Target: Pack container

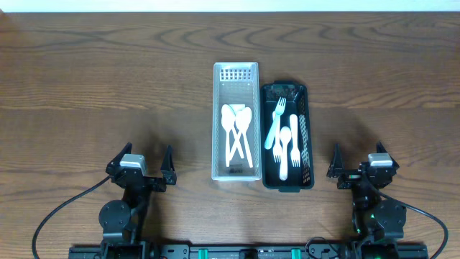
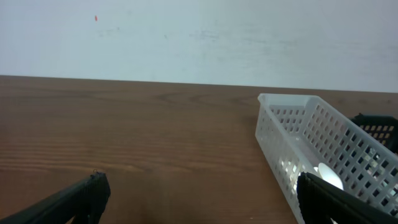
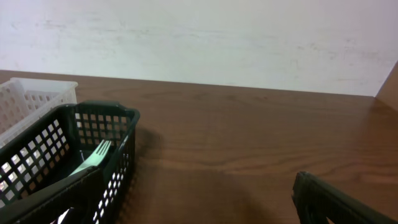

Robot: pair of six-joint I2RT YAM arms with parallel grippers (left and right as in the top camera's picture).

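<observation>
Our left end effector (image 1: 149, 152) is spread wide and empty by the front edge of the desk (image 1: 86, 86), toward its left corner. Our right end effector (image 1: 357, 153) is likewise wide and empty toward the right corner. Between them, mid-desk, the white basket (image 1: 235, 70) holds white spoons (image 1: 237, 133). Just beside it on the right, the black basket (image 1: 286, 87) holds pale forks (image 1: 279, 119).

We hold both arms folded low in the overhead view, our left arm (image 1: 118, 212) at 7 o'clock and our right arm (image 1: 377, 212) at 5 o'clock. Our left gripper (image 1: 147, 154) points toward 12 o'clock, jaws spread wide and empty. Our right gripper (image 1: 357, 154) matches it, jaws wide apart, gripping nothing.
</observation>
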